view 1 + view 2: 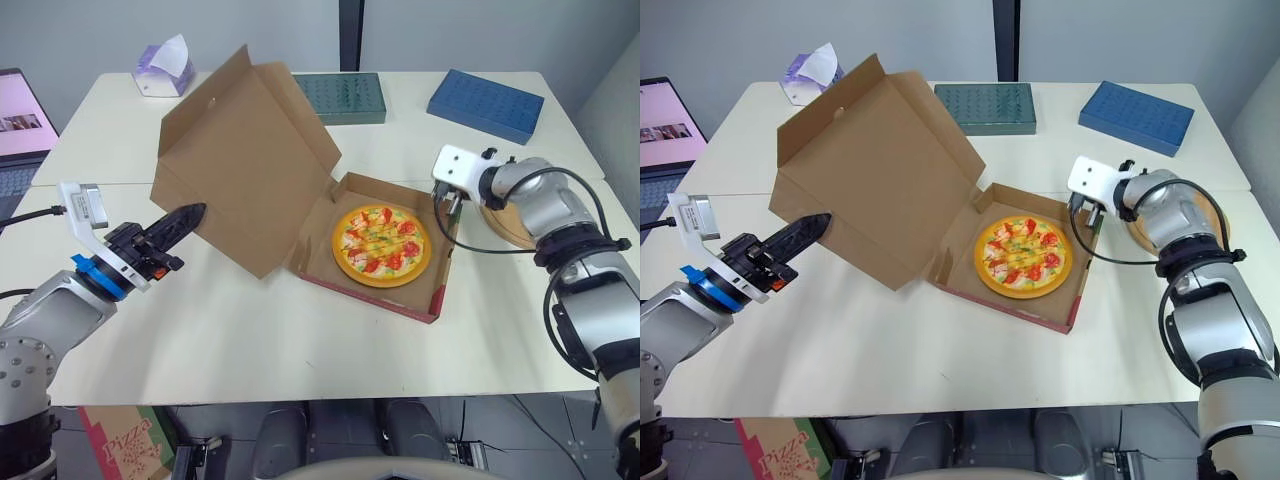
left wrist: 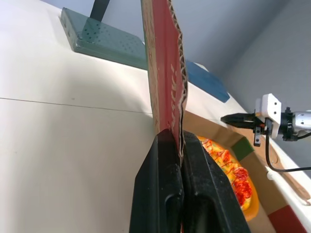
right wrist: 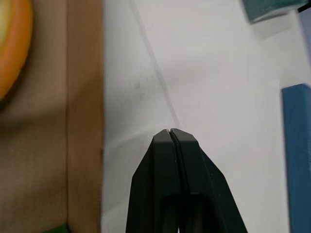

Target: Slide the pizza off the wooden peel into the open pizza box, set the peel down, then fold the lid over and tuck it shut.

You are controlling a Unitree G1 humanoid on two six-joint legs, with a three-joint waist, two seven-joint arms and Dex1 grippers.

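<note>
**Table** (image 1: 250, 340): white. Box is set R of centre.

**Box** (image 1: 318, 245): open, base flat on table. Its hinge runs roughly near-to-far along the base's L side.

**Lid** (image 1: 240, 160): raised and leaning out to robot's L, away from the base. The free edge is on the far-L side, and the inner face is turned toward the pizza.

**Pizza** (image 1: 382, 245): lies flat in the base, inside the walls. The slide step is judged done.

**Peel** (image 1: 512, 228): lies on the table just R of the box, partly hidden. It is judged set down.

**L gripper** (image 1: 192, 214): fingers are clamped on the lid's outer edge. Cardboard is seen pinched between them in the L wrist view.

**R gripper** (image 3: 170, 132): fingers are pressed together w/ nothing held. It is positioned over bare table just outside the box's far wall, near the far-R corner.

**Key relation:**
- The lid lies L of the base and pivots on the L-side hinge, so closing is judged to need an arc up and over, L to R, across the pizza.
- The L arm is nearer and already has the lid.
- The free edge would land at the R wall, near the R gripper, which is judged best placed for the tuck.
- Risk noted: the lid may buckle if it is pushed across rather than swung about the hinge.
</note>
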